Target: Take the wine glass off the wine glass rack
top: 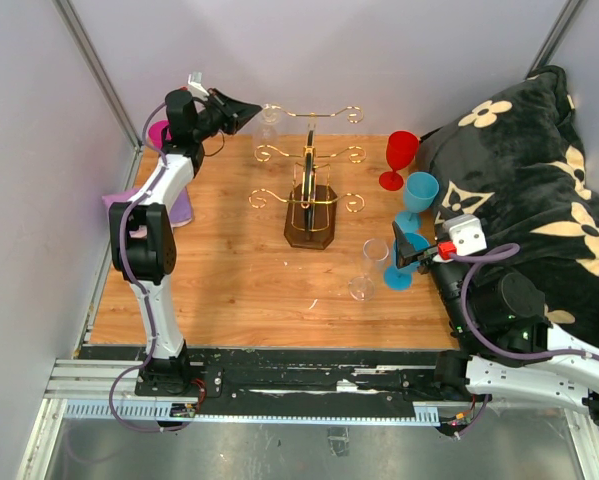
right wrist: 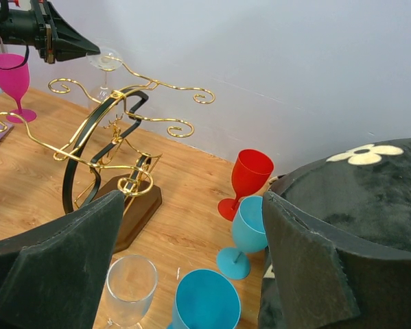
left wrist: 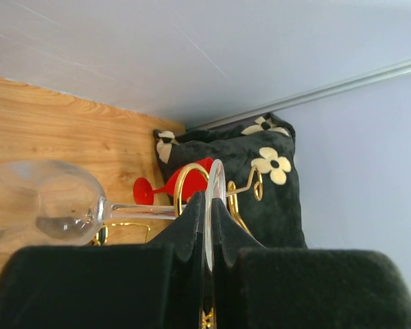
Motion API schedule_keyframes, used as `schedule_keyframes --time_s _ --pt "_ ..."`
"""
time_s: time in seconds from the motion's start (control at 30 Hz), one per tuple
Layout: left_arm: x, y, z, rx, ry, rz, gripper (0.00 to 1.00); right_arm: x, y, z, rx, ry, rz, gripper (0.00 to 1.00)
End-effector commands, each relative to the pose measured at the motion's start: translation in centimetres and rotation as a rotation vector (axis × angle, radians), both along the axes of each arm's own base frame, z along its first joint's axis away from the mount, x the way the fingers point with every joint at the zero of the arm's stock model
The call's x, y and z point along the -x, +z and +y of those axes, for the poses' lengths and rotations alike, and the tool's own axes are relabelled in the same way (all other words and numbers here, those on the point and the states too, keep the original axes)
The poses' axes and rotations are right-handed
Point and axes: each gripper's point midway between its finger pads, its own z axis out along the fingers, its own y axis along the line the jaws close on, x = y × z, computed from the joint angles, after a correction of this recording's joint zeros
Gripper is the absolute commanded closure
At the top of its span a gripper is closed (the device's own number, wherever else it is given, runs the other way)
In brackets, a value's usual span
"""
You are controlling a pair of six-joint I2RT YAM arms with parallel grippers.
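Plainly the left tool (top: 249,108) is the one that matters. It is closed on the wine glass (left wrist: 61,205), pinching the thin round foot edge-on between its padded fingers (left wrist: 188,229). From that pinch the stem runs crosswise to the tool's reach, out to one side of the fingertips, and ends in the bowl — so the glass's long axis lies across the tool, not along it. A gold curl of the wine glass rack (top: 309,222) sits just beyond the fingertips, right by the foot. Whether the stem is clear of that hook cannot be told. The coming pull probably has to follow the hook's open end, back toward the tool. The glass is clear and thin-stemmed, its rounded bowl showing pale glints. The right tool (right wrist: 193,205) gapes wide — well apart from the rack.
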Motion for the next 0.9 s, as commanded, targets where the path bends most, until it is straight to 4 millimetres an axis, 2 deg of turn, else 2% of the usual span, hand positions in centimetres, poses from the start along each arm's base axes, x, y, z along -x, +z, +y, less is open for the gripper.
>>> schedule_keyframes --time_s 0.0,0.17,0.37,0.5,0.77,0.87 --pt "-0.8 4.5 1.0 0.049 0.056 -0.107 0.99 0.2 0.3 -0.4 -0.037 -0.002 0.005 0.18" --pt "-1.5 5.3 1.6 0.062 0.103 -0.121 1.0 0.2 0.2 -0.3 -0.031 0.0 0.005 0.18" --pt "-3.6 5.7 1.6 0.088 0.115 -0.12 1.0 0.1 0.2 0.1 -0.023 0.01 0.005 0.18" --pt "-4.0 5.3 0.3 0.077 0.077 -0.107 0.99 0.1 0.1 -0.1 -0.021 0.002 0.008 0.18" --pt "-1.4 3.9 -1.7 0.095 -0.042 -0.091 0.99 0.1 0.1 0.1 -0.02 0.005 0.009 0.18" --pt "0.1 4.3 -2.3 0.144 -0.1 -0.097 0.99 0.0 0.0 0.3 -0.017 0.008 0.014 0.18"
